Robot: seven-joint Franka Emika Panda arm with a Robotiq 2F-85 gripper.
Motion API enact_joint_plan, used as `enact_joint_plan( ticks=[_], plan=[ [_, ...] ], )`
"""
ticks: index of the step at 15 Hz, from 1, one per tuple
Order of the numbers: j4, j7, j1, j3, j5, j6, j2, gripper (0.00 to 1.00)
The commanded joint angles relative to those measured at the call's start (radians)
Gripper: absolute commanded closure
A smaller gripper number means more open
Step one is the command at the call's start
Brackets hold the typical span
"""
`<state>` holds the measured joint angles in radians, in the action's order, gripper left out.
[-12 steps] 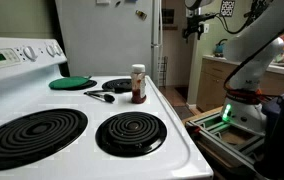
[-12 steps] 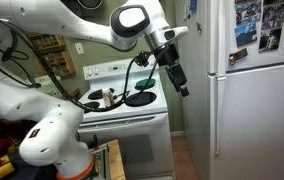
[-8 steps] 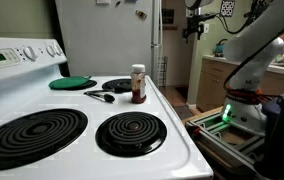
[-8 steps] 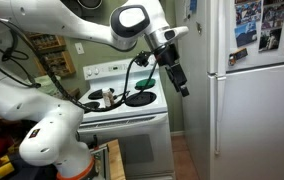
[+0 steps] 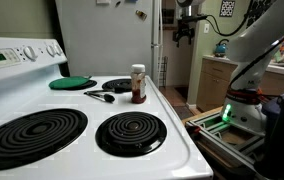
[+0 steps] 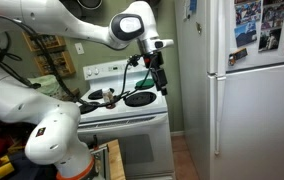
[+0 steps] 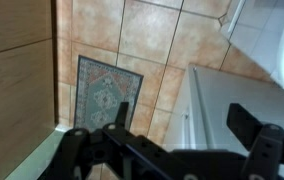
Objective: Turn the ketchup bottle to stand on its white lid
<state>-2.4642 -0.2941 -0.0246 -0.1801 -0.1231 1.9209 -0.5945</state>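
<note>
The ketchup bottle (image 5: 138, 85) stands up straight on the white stove (image 5: 90, 107), near the back and close to the side edge. Its white lid (image 5: 138, 68) is on top, so the bottle is not on its lid yet. It has not moved since a moment ago. A black utensil (image 5: 100, 95) lies just beside the bottle, and a flat green lid (image 5: 72, 82) lies farther along the back. They are in the same spots as before. Round black burners (image 5: 130, 132) fill the front of the stove.

My fingers (image 6: 162, 86) are up in the air, well apart from the bottle, and they touch nothing. In the wrist view they are spread wide with nothing between them, so they are released. Under them I see floor tiles and a small rug (image 7: 107, 95), with a white edge off to one side.

This is what has changed. A moment ago my fingers leaned out toward the big white fridge (image 6: 252, 100). Now they hang almost straight down and sit closer to the stove. In an exterior view my fingers (image 5: 183, 36) have slid a bit toward the fridge door (image 5: 102, 35). My white arm (image 6: 77, 24) is bent over the floor beside the stove.
</note>
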Motion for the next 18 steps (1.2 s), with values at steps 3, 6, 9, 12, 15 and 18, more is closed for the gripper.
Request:
enact_joint_plan(
  ticks=[3,6,9,12,15,18],
  plan=[
    [0.119,-0.214,0.111,-0.152,0.133,-0.357,0.102,0.0],
    [0.095,-0.214,0.13,-0.153,0.111,-0.334,0.071,0.0],
    [0.096,-0.211,0.128,-0.142,0.109,-0.332,0.071,0.0],
    [0.096,-0.209,0.126,-0.135,0.109,-0.332,0.071,0.0],
    [0.069,-0.167,0.163,-0.109,0.235,-0.263,0.058,0.0],
    [0.052,-0.204,0.186,-0.112,0.412,-0.223,0.078,0.0]
  ],
)
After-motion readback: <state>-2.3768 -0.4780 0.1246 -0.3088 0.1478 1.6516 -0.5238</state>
